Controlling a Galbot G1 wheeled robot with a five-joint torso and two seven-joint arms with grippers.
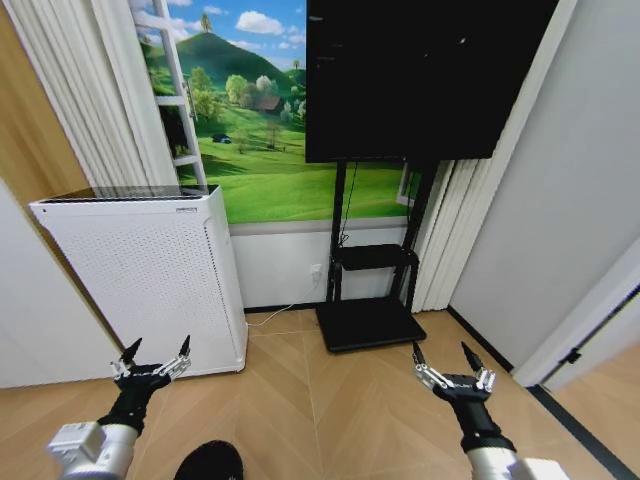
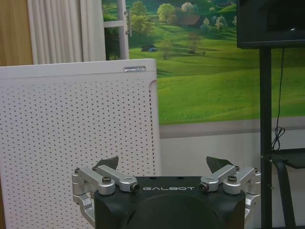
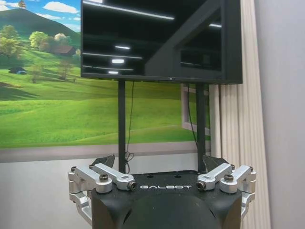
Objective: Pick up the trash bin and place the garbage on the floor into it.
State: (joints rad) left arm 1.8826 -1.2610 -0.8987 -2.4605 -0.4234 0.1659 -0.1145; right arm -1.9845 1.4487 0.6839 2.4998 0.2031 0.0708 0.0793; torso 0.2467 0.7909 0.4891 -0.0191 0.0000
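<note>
Low at the bottom edge of the head view, cut off by the frame: the trash bin [image 1: 210,462], a black rounded shape standing on the floor [image 1: 350,400], between the two arms and nearer the left one. Too little of it in view to make out its sides. Apart from both tools, touched by neither.

Herringbone parquet, light tan, all around it and out to the wall.

Just above and left of the bin, the left tool [image 1: 157,348] [image 2: 165,164]: raised off the floor, pointing forward at the white perforated air purifier [image 1: 150,280] [image 2: 71,143], fingers spread wide, gripping nothing.

Well apart on the other side, the right tool [image 1: 441,352] [image 3: 159,161]: at about the same height, likewise spread wide and holding nothing, aimed at the black television [image 1: 420,70] [image 3: 157,38] on its black stand [image 1: 365,320].

Air purifier upright on the floor at the left, against the wall, with a pale curtain [image 1: 80,90] behind it. Stand's flat base resting on the parquet just beside the purifier's right, a thin cable [image 1: 345,200] hanging down along one post.

Behind all of it, a wall mural [image 1: 260,130] of green hills under blue sky; at the right, a plain grey wall [image 1: 560,200]
</note>
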